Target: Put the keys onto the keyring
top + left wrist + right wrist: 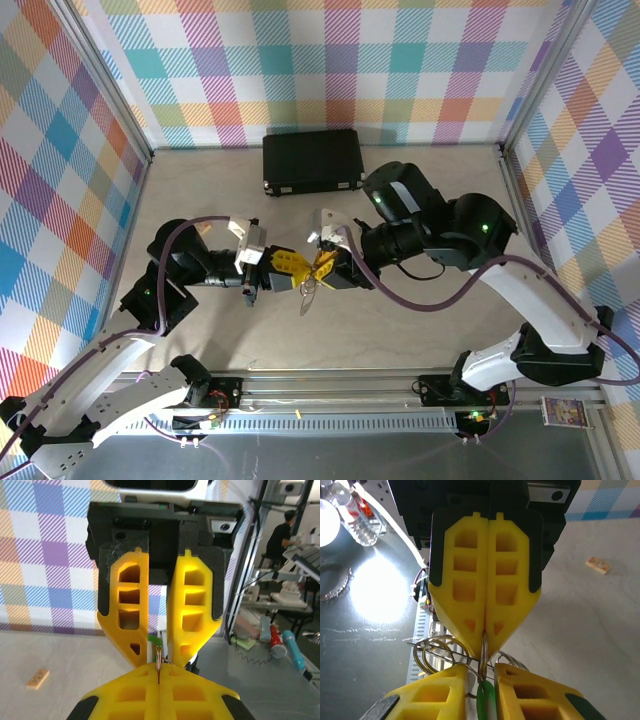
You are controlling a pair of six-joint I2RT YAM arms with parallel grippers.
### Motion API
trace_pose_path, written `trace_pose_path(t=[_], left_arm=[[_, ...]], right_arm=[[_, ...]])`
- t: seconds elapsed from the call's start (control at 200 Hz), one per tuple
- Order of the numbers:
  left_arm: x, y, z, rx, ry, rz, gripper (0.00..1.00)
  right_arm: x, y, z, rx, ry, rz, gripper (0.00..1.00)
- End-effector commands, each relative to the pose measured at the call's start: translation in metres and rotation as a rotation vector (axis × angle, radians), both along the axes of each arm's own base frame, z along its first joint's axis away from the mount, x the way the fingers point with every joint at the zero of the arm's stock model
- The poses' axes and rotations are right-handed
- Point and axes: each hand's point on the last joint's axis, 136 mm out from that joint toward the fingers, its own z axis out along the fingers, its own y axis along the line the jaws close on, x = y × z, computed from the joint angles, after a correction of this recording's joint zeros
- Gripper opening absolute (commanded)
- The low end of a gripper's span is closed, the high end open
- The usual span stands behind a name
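Down at the near edge the two arms swing in from their bases and meet nose to nose over the middle of the table [390, 340]. The left gripper [293, 268] has its fingers pressed hard together. In the right wrist view a thin silver wire of the keyring [427, 652] is nipped right at their tips, with its loops fanning out to either side. The right gripper [320, 268] comes in from the opposite side with its fingers a little apart, and the head of the green key [485, 700] sits between them. That reads as a pinch on the head's edges, though the contact itself is out of sight. So it's ring in the left, key in the right, tips almost touching.

Here's what matters: the pinched wire runs straight along the line between the two grippers and ends just at the green head. I'd judge the key has to be fed along that same line onto the wire. Neither arm is nearer; both are right on it.

The hard bits now. The key's blade is buried between the yellow fingers, so its long axis is a guess. I can't tell where the ring opens, and whether head and wire already touch is too close to call. From above, the ring hangs as a silver tangle just nearside of the fingertips, and I can't separate the silver keys from it.

Further out, a small tan block [37, 678] lies alone, well apart from the action. At the far plaid wall [340, 60], the black case [312, 162] lies flat and closed.
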Motion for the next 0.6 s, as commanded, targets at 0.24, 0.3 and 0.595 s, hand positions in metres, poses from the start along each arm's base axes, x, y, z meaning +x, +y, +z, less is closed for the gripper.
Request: trace_pose_path(t=[0.24, 0.3, 0.595], left_arm=[[-0.0243, 0.0103, 0.0349, -0.125, -0.070, -0.073, 0.00], [-0.0253, 0.0110, 0.0354, -0.125, -0.070, -0.075, 0.00], [-0.0291, 0.0141, 0.0372, -0.132, -0.073, -0.077, 0.00]], right_arm=[[0.0039, -0.0049, 0.0103, 0.066, -0.029, -0.058, 0.21], [0.0050, -0.0049, 0.0091, 0.060, -0.030, -0.063, 0.19], [0.0049, -0.0059, 0.0058, 0.055, -0.018, -0.070, 0.30]])
